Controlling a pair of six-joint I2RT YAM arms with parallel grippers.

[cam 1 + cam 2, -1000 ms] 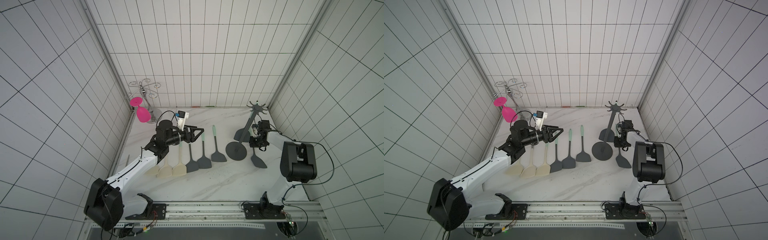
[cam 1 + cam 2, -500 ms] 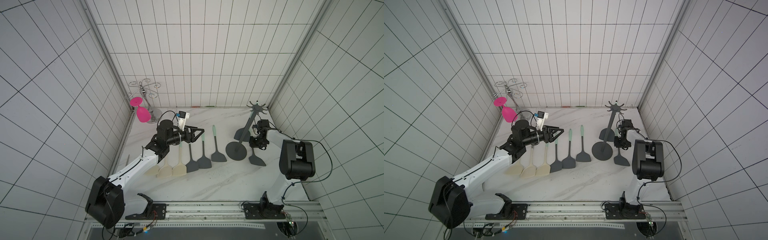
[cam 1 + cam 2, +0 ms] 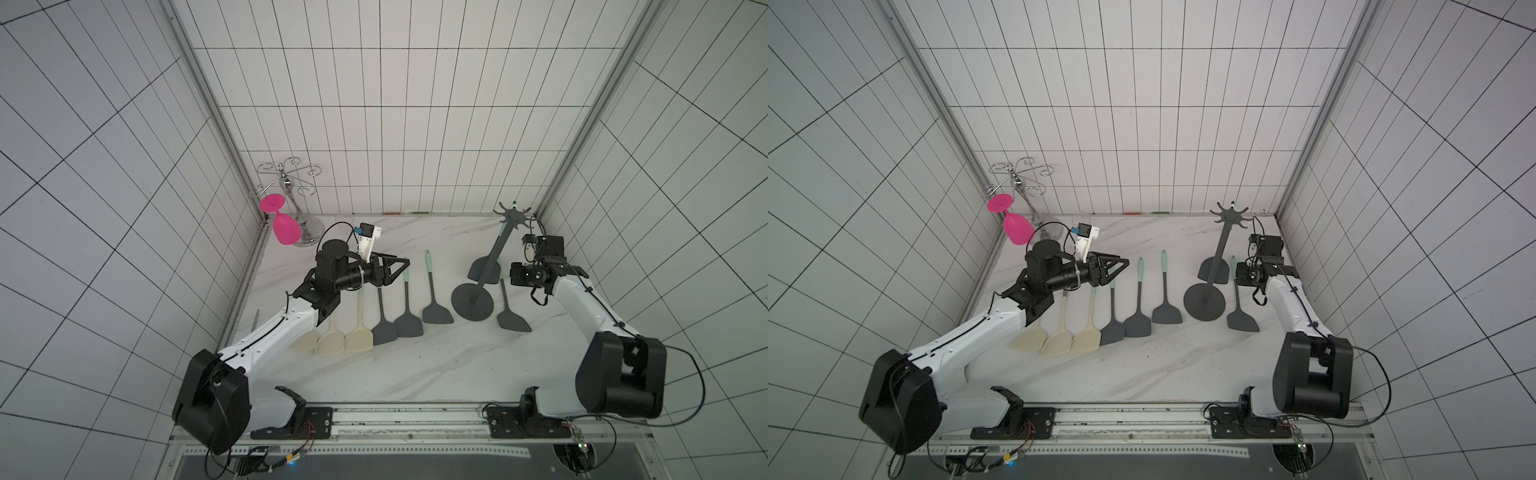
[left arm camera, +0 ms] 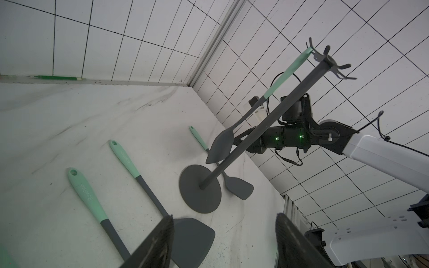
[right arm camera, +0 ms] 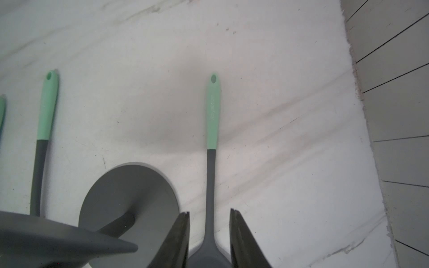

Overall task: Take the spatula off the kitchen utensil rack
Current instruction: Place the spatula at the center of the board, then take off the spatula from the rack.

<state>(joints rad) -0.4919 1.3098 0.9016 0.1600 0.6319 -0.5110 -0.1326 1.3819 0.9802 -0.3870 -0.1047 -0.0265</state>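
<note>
The left wrist view is plainly showing the hanging spatula point(image 4: 287, 73) on a hook of the kitchen utensil rack point(image 4: 264, 125), handle up and blade down. The right wrist view is showing the other spatula point(image 5: 213, 116) lying on the counter point(image 5: 278, 92) beside the rack's base, handle pointing at the back wall. The right end effector point(image 5: 209, 211) is part open and empty, raised clear of it. The left end effector point(image 4: 224, 215) is hovering, spread and empty.

White arms point(image 3: 282, 328), black joints point(image 3: 619, 374)
</note>
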